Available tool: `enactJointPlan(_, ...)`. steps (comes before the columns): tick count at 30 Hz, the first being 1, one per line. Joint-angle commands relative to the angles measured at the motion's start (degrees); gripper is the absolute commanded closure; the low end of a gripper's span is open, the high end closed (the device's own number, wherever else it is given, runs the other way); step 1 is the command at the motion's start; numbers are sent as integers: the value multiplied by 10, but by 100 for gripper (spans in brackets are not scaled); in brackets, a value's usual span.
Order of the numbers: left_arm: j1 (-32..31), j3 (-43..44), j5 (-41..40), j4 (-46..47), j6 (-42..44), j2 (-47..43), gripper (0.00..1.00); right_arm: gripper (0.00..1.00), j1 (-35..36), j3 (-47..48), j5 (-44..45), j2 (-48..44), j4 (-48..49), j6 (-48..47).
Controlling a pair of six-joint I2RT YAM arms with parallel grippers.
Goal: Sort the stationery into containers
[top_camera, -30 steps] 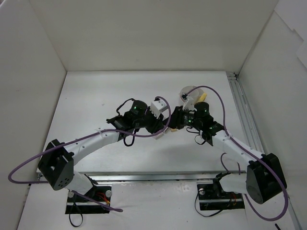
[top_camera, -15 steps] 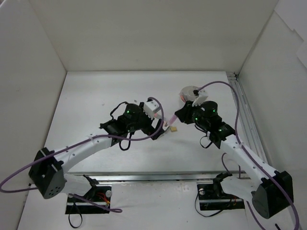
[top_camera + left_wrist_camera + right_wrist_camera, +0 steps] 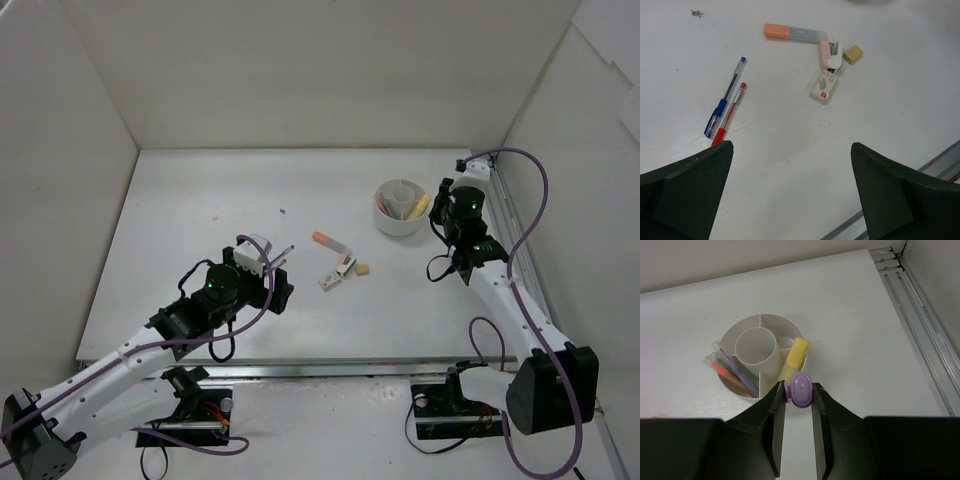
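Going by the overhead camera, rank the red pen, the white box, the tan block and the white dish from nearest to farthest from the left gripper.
From the left gripper:
1. red pen, right beside its fingers.
2. white box, to its right.
3. tan block, just past the box.
4. white dish, far back right.
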Motion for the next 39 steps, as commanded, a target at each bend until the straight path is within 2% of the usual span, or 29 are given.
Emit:
enactJointPlan(1,2,-1,-44,12,-32,-25,0,100,-16,48,0,45,91,-26)
enactJointPlan(11,7,14,-64,9,-18,-11,0,100,-27,73,-56,144,135,-2)
enactJointPlan(26,13,10,-61,12,-21,-13,0,100,-26,80,-101,181,122,23)
enactJointPlan(28,13,11,-65,10,-24,-15,0,85,-27,85,-102,194,103,30)
enactJointPlan(29,13,11,-66,9,-24,-16,0,83,-28,85,-101,196,101,30)
enactJointPlan(30,13,12,-68,5,-25,-18,0,76,-26,84,-99,196,96,31)
enactJointPlan(33,13,14,-67,-4,-26,-18,0,47,-27,83,-99,186,85,22)
enactJointPlan(37,13,13,-73,-12,-32,-18,0,29,-24,104,-128,161,52,-6)
enactJointPlan(39,13,9,-72,-13,-33,-19,0,26,-18,116,-141,151,33,-36)
